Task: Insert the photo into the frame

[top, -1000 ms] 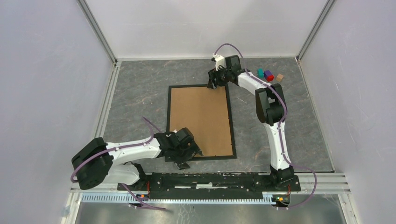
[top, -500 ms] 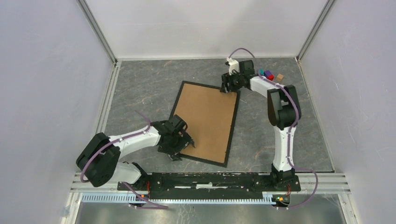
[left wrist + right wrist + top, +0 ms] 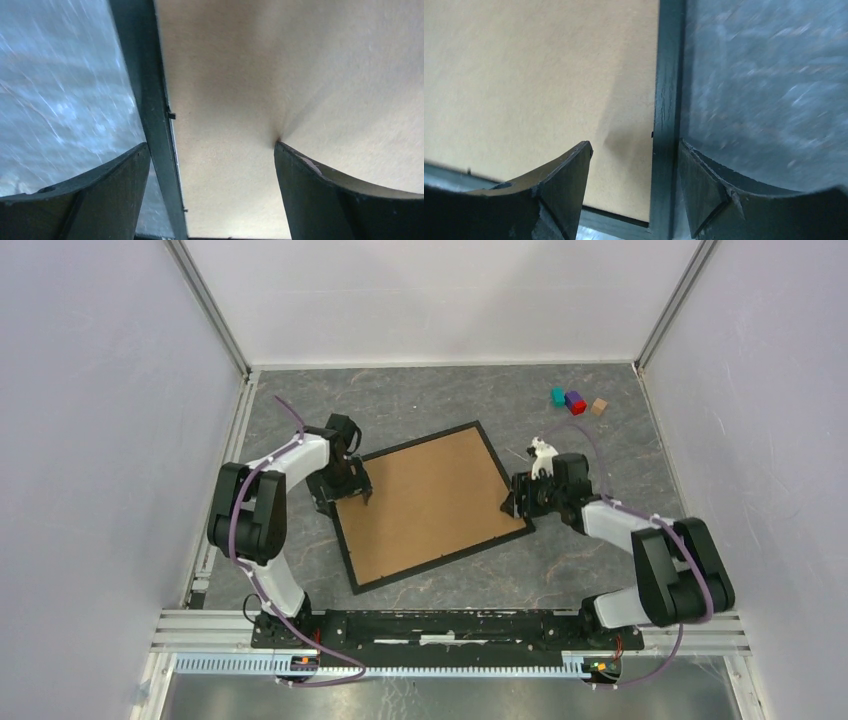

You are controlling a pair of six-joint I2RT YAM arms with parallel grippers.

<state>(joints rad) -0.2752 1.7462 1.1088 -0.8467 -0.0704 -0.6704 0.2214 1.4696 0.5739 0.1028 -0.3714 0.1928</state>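
The black frame lies flat and skewed on the grey table, with a brown backing board filling it. The photo is hidden. My left gripper is open at the frame's left corner. In the left wrist view it straddles the frame's edge, one finger over the table and one on the board. My right gripper is open at the right corner. There it straddles the frame's edge, its outer finger against the rim.
A teal block, a purple-and-red block and a tan block sit at the back right. Light walls close in the table on three sides. A metal rail runs along the near edge.
The frame has swung clockwise from upright to skewed. My left gripper went up and left with its corner. My right gripper came down and right with the opposite corner.
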